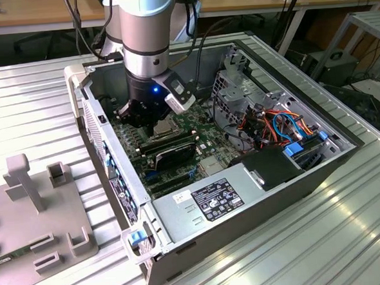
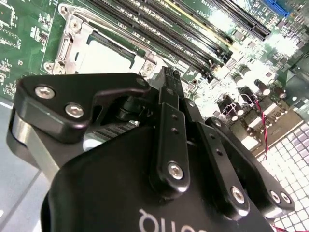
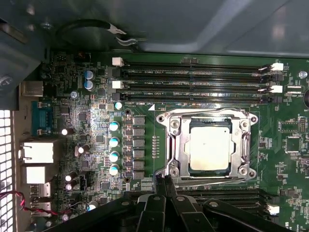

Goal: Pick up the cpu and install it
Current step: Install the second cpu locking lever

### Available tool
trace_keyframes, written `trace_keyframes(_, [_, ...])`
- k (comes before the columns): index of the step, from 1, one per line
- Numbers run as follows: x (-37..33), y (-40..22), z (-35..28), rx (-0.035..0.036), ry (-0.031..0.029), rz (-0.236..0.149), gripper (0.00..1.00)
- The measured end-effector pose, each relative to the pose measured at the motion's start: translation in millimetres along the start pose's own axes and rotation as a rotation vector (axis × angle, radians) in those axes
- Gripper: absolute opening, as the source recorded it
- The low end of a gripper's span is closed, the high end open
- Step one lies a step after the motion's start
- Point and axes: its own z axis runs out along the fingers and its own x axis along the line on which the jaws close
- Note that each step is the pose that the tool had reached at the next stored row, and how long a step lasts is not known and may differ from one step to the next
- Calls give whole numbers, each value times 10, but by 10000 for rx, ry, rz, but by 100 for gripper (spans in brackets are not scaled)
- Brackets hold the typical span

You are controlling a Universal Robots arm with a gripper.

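cpu [image 3: 209,148] sits flat in the socket frame [image 3: 175,145] on the motherboard [image 3: 145,104], gripper [image 3: 162,180] pressed together and empty just beside the frame; chip looks light, stiff, thin, likely fragile underneath, so grab it by opposite edges only

PC case [image 1: 258,196] lies open on slatted table [image 1: 350,236], w/ motherboard [image 1: 202,125] flat inside. Power supply [image 1: 210,202] sits along the case's near wall; drive bay & cables [image 1: 286,127] are toward the exterior view's right. Holder plate [image 1: 33,217] lies on the table at the exterior view's left, apart from case. Cpu [image 3: 209,147] sits in socket [image 3: 176,145] on the board, between two banks of memory slots [image 3: 193,79]. Gripper [image 3: 163,182] hangs just beside the socket edge, over the board.
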Motion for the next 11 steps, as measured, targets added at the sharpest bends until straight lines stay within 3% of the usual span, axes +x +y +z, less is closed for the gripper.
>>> trace_keyframes(5, [-78,0,5,1,1,1,11])
trace_keyframes(11, [-243,-1,17,0,-1,1,11])
